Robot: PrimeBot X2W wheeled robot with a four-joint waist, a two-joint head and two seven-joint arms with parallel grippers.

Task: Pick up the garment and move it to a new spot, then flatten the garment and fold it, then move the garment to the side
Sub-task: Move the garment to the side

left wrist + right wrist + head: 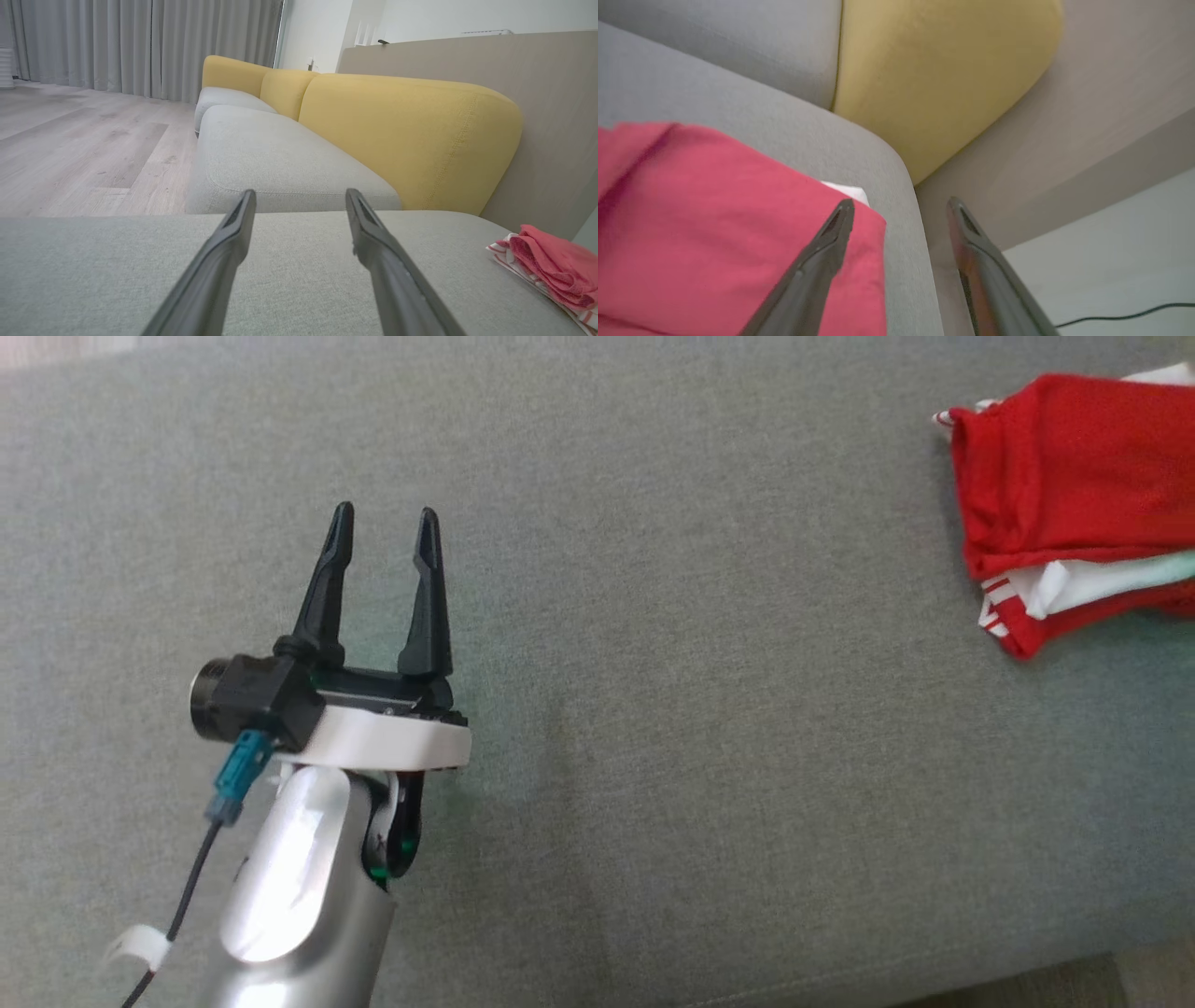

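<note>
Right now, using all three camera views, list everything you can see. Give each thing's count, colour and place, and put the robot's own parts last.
garment: one, red with white, folded, at the right end of the near seat
seat cushions: three, grey, in a row along the sofa
back cushions: three, yellow, behind the seats
curtains: one run, grey, far side of the room
floor: one, pale wood, beside the sofa
panel: one, beige, behind the sofa
cable: one, black, on the pale surface past the sofa's end
left hand: one, dark fingers, open, over bare cushion
right hand: one, dark fingers, open, at the garment's edge
</note>
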